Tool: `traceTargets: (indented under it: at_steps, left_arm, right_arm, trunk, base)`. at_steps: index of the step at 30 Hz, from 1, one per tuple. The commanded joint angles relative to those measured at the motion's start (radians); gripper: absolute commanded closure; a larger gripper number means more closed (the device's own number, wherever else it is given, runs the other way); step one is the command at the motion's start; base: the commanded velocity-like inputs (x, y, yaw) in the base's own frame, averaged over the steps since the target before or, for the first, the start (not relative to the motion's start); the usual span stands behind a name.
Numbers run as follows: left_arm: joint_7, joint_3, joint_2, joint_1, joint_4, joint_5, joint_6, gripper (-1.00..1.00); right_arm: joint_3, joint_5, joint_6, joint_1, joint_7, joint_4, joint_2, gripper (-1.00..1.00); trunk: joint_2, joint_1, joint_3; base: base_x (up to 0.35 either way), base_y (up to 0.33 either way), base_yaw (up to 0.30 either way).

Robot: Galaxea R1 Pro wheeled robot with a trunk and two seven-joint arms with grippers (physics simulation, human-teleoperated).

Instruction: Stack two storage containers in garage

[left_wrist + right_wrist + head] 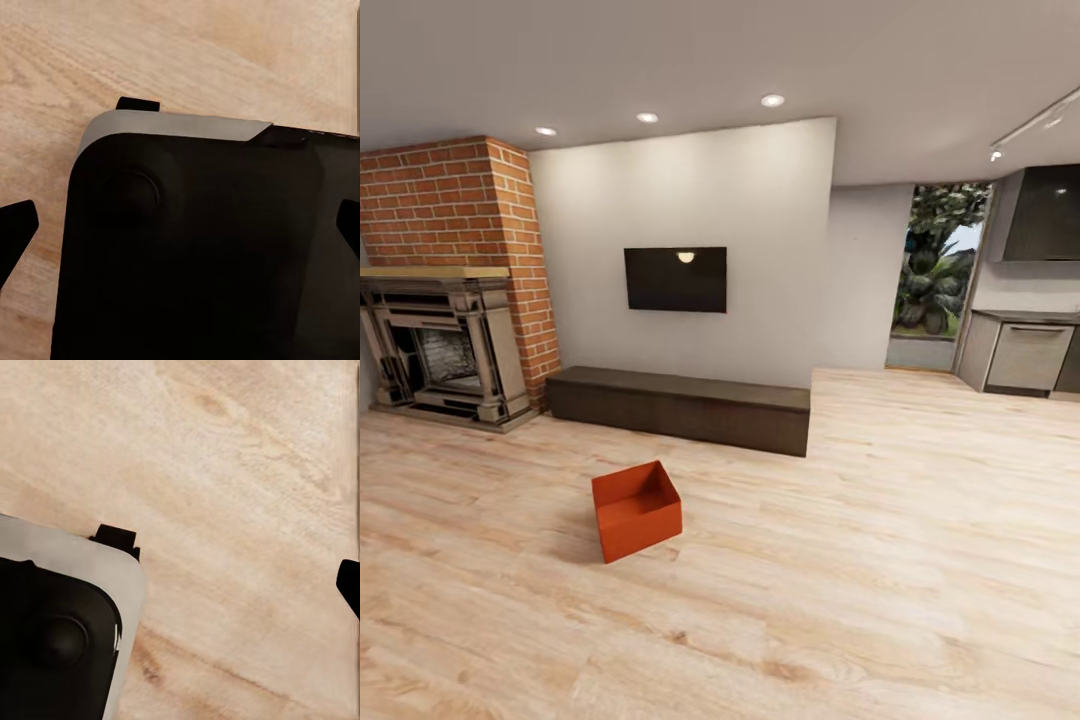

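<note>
One red-orange storage container (637, 510) stands open-topped on the light wood-plank floor (880, 560) of the living room, in front of the long dark bench (680, 405). It sits a little left of the middle of the head view, some way ahead of me. My left gripper (180, 229) is open, its dark fingertips (16, 232) far apart at the edges of the left wrist view, nothing between them. My right gripper (180, 585) hangs over bare planks, one fingertip (349, 585) showing at the picture's edge, and holds nothing.
A red brick fireplace (445, 340) stands at the left and a black TV (675, 279) hangs on the white wall. A kitchen counter (1025, 350) and a window lie at the far right. My own black and grey base (202, 247) shows under both grippers.
</note>
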Motion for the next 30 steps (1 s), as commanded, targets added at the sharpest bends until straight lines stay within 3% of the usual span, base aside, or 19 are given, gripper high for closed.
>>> traceTargets:
  at_steps: [1,30]
  left_arm:
    - [0.001,0.0,0.0,0.0,-0.001,0.007,-0.002,-1.0]
    - [0.001,0.0,0.0,0.0,-0.001,0.008,-0.009,-1.0]
  right_arm:
    - [0.005,0.0,-0.005,-0.001,-0.001,0.002,0.0,-1.0]
    - [-0.002,-0.007,-0.018,-0.001,-0.008,-0.002,0.0,-1.0]
  trunk:
    - [0.0,0.001,-0.001]
    - [0.0,0.001,-0.001]
  base:
    - [0.325,0.0,0.0]
    - [0.325,0.0,0.0]
